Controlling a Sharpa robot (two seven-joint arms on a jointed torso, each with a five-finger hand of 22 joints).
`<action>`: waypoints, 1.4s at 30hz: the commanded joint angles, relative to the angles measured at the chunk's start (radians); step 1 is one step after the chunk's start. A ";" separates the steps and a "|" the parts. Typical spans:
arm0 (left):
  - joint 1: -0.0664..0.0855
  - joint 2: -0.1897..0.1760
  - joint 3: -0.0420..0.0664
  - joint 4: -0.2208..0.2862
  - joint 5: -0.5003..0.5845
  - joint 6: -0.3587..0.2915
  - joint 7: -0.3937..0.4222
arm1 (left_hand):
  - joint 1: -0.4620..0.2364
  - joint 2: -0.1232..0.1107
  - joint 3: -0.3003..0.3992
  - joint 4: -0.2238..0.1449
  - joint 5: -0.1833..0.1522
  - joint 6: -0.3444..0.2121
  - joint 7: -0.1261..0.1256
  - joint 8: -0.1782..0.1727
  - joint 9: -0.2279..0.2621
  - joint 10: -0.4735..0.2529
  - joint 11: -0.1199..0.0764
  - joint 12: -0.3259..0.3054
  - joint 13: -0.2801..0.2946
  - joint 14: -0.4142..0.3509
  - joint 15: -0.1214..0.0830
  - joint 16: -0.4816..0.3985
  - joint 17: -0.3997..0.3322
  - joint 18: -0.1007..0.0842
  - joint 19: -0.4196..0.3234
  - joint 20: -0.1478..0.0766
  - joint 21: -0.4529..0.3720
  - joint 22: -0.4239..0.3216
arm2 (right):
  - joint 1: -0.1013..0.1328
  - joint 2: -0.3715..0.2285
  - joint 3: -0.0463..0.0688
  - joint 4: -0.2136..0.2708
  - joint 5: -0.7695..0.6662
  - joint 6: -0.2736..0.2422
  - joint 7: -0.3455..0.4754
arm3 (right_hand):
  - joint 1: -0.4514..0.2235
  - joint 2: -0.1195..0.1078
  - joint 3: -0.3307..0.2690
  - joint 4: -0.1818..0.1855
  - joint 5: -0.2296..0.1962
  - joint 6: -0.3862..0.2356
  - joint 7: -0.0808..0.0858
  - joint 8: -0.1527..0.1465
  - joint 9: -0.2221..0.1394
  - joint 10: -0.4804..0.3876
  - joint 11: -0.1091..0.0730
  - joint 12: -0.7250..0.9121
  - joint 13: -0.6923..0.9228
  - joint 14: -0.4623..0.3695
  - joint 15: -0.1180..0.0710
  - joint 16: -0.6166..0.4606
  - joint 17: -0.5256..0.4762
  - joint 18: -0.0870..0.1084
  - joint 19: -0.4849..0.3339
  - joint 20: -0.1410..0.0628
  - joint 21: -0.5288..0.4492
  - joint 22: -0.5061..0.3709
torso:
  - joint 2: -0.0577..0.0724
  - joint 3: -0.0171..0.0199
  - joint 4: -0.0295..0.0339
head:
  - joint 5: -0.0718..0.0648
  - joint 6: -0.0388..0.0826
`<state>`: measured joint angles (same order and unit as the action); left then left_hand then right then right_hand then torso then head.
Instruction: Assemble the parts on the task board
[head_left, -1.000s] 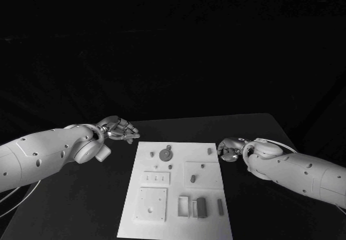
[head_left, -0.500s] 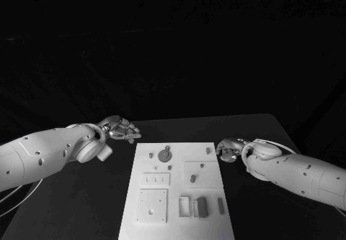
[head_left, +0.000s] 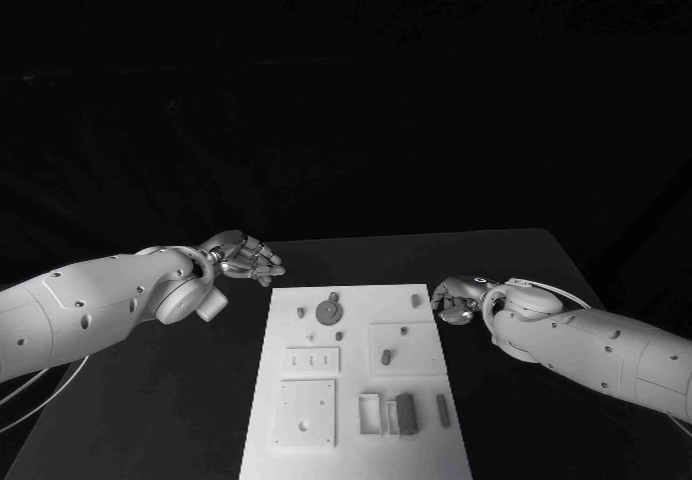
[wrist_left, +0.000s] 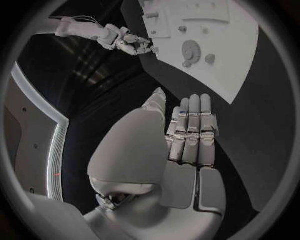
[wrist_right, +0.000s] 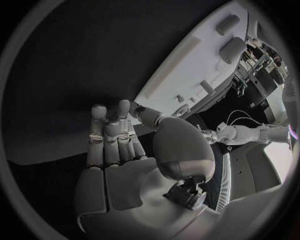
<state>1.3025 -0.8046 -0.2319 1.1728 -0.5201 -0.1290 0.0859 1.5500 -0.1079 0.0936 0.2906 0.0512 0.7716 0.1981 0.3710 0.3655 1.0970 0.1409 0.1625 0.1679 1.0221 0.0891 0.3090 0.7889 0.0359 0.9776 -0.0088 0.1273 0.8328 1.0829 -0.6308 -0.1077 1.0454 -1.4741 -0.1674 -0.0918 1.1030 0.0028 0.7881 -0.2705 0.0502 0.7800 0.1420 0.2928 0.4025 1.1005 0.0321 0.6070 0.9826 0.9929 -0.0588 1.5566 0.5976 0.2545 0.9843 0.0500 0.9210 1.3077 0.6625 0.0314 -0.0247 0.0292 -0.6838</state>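
Judged as the opening step: no part lifted yet, every piece lying on or standing in the task board (head_left: 418, 445) in the middle of the bench (head_left: 188, 420). Left hand (head_left: 248, 257) just off the board's far left corner, over bare bench, fingers stretched side by side with the thumb apart, holding nothing. Right hand (head_left: 459, 300) just beside the board's far right edge, fingers curled in toward the thumb and empty. Nearest to both hands, at the board's far end: a round toothed part (head_left: 330, 312) with a small peg (head_left: 302, 311) beside it; further toward the robot, a dark block (head_left: 405, 413) among pale slots. Next move probably calls for choosing 1 part, bringing a hand in over the board and closing the fingers on it from above without nudging its neighbours; small pieces set close together, so a fine pinch is likely needed. Open bench on both sides of the board for swinging the arms; far bench edge close behind the 2 hands, so little room for reaching further out.
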 joint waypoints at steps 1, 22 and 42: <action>0.001 0.000 0.001 0.001 -0.002 0.009 0.007 | 0.000 -0.002 -0.001 -0.001 0.000 -0.003 0.004 -0.005 -0.001 -0.003 0.001 -0.003 0.001 0.003 0.000 -0.001 0.002 0.014 0.005 -0.002 0.000 0.001 | -0.004 0.006 -0.002 0.002 -0.004 0.007 0.013 | -0.009 0.004 0.004 -0.002 0.001 -0.005 0.001 -0.007 0.000 -0.005 0.001 0.003 0.001 -0.013 -0.012 0.004 0.002 0.007 -0.006 -0.002 0.002 0.019 | 0.000 0.0004 -0.0007 | 0.003 -0.002; 0.001 -0.001 0.001 0.002 -0.002 0.009 0.007 | 0.002 -0.002 -0.001 -0.001 0.000 -0.004 0.005 -0.006 -0.002 -0.004 0.002 -0.004 0.002 0.003 0.000 -0.002 0.004 0.014 0.006 -0.002 -0.001 0.002 | -0.003 0.016 -0.002 0.003 -0.007 0.002 0.013 | -0.009 0.005 0.005 -0.004 0.001 -0.006 0.002 -0.007 0.000 -0.006 0.002 0.004 0.002 -0.014 -0.011 0.004 0.002 0.007 -0.007 -0.002 0.003 0.019 | 0.000 0.0004 -0.0011 | 0.012 -0.003; 0.001 -0.003 0.001 -0.001 -0.002 -0.002 0.021 | -0.002 -0.009 -0.004 0.000 0.000 -0.012 0.009 -0.012 -0.005 -0.012 0.005 -0.009 0.004 0.003 0.000 -0.006 0.010 0.013 0.005 -0.002 -0.003 0.005 | 0.018 -0.021 0.008 0.022 0.114 -0.219 0.151 | -0.005 -0.140 -0.020 0.003 0.000 0.023 0.027 0.011 0.009 -0.004 0.024 0.014 0.005 -0.006 0.009 0.004 0.000 0.007 0.006 -0.006 0.009 0.015 | 0.000 0.0011 -0.0032 | 0.015 0.001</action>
<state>1.3025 -0.8082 -0.2319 1.1697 -0.5203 -0.1300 0.0892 1.5500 -0.1079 0.0936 0.2906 0.0512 0.7643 0.1980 0.3630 0.3620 1.0933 0.1446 0.1583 0.1714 1.0221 0.0891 0.3090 0.7979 0.0301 0.9776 -0.0089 0.1273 0.8365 1.0994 -0.6537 -0.1001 1.0636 -1.4173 -0.3051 -0.0233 1.0969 -0.1325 0.7694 -0.2687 0.0502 0.7868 0.1581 0.3013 0.4109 1.0938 0.0501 0.6158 0.9869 0.9856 -0.0560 1.5567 0.5988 0.2534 0.9864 0.0480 0.9253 1.3074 0.6625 0.0320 -0.0278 0.0470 -0.6838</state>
